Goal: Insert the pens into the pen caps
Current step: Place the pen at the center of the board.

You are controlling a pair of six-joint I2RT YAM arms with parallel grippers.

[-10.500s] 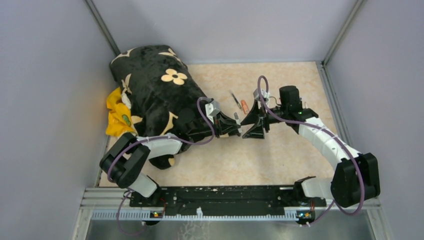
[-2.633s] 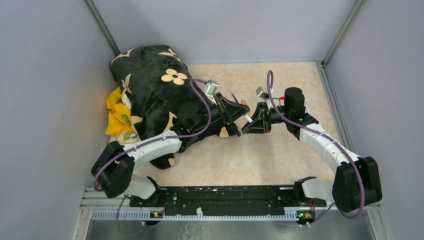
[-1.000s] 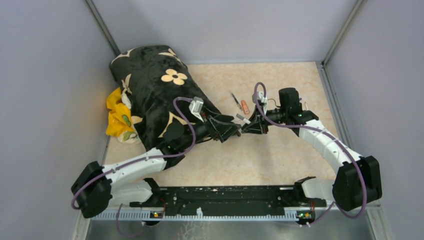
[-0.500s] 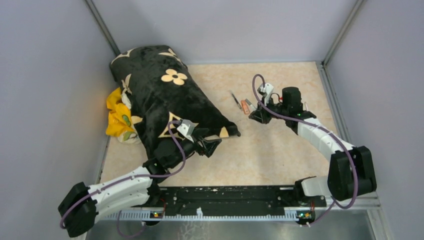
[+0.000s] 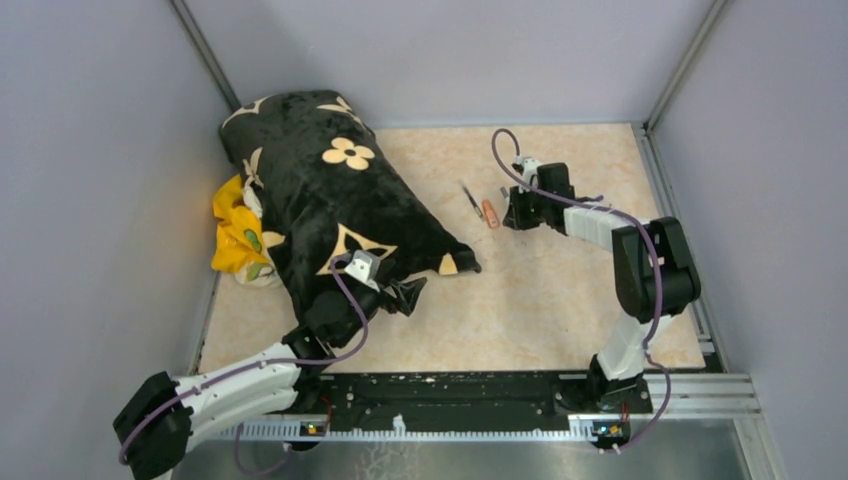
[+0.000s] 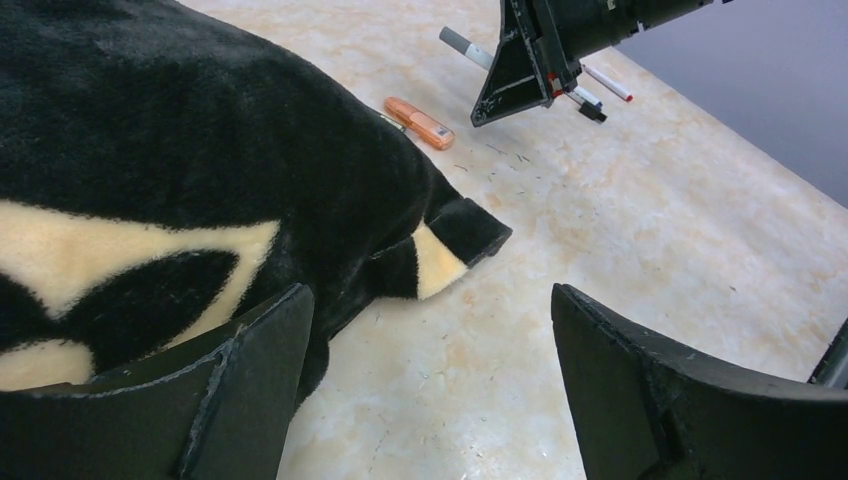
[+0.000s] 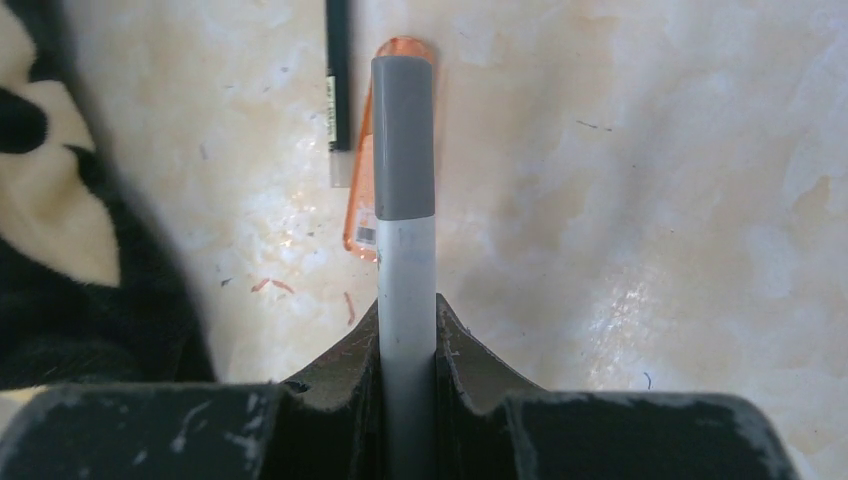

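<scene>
Holding a white marker [image 7: 405,270] by the barrel, the right pincer [image 5: 521,211] has its jaws nearly closed on it, grey cap [image 7: 403,140] seated on the free end, so this pen looks done. It sits low over the desk [image 5: 520,300] at the far middle, beside the loose pens, probably for set-down with the group. Left pincer [image 6: 430,390] is spread wide and empty, hovering by the near corner of the black plush blanket [image 6: 150,130], well apart from the pens; my read is it's parked clear until the next pick. Right wrist view gives the grip detail: cap flush with the barrel, orange marker [image 7: 357,200] on the desk directly beneath the held one, thin dark pen [image 7: 338,70] just left of it. Top view shows those two only as slivers left of the right pincer; the grip is hidden there. Only the left wrist view shows a second white marker [image 6: 605,85] with red marks beyond the right pincer, plus a small dark piece [image 6: 592,112] beside it, too small to call. Only the top view shows a yellow cloth [image 5: 238,235] at the blanket's left edge.
</scene>
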